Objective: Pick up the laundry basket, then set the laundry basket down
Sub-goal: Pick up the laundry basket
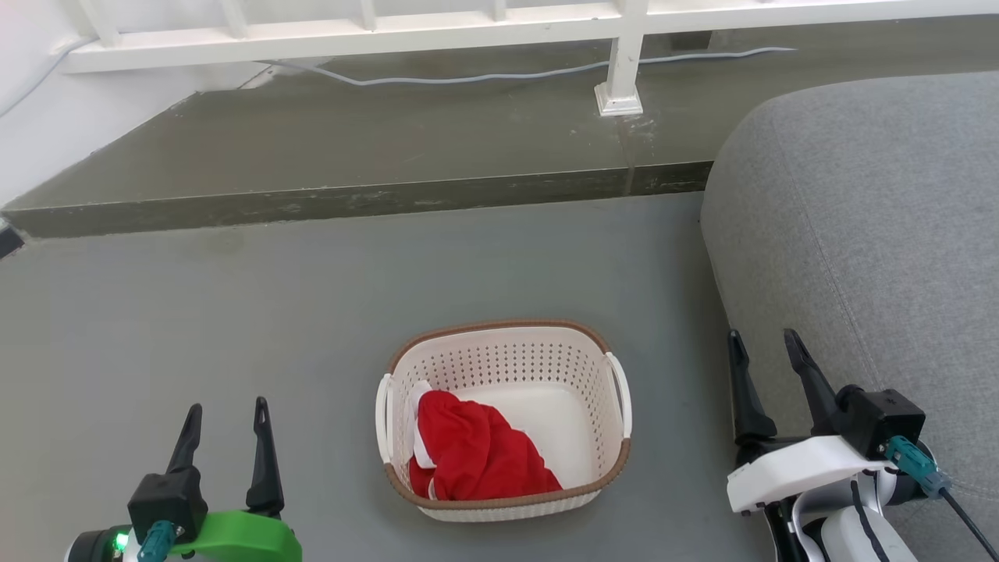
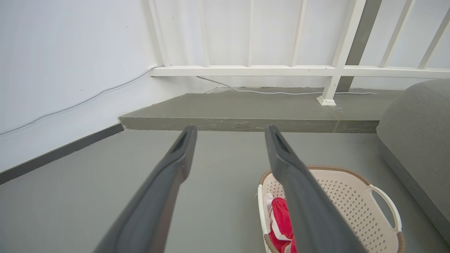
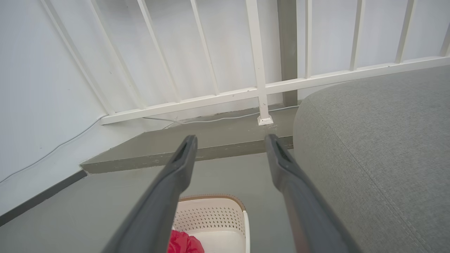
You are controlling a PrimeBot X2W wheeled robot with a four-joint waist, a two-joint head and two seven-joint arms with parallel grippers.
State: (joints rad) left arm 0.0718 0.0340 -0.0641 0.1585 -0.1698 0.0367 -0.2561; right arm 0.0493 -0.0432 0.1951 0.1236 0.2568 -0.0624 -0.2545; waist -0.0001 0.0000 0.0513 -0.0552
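Laundry basket point(image 1: 546, 363), cream perforated, brown rim

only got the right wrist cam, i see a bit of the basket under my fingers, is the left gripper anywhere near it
observer: No. The left gripper is open, off to the left of the basket, with bare floor between them.
operator: and my right one, how far off
observer: The right gripper is open too, off the basket's right side by the grey sofa, and touches nothing.
operator: does it have handles
observer: Yes, a white loop on each side: the left handle and the right handle, both free.
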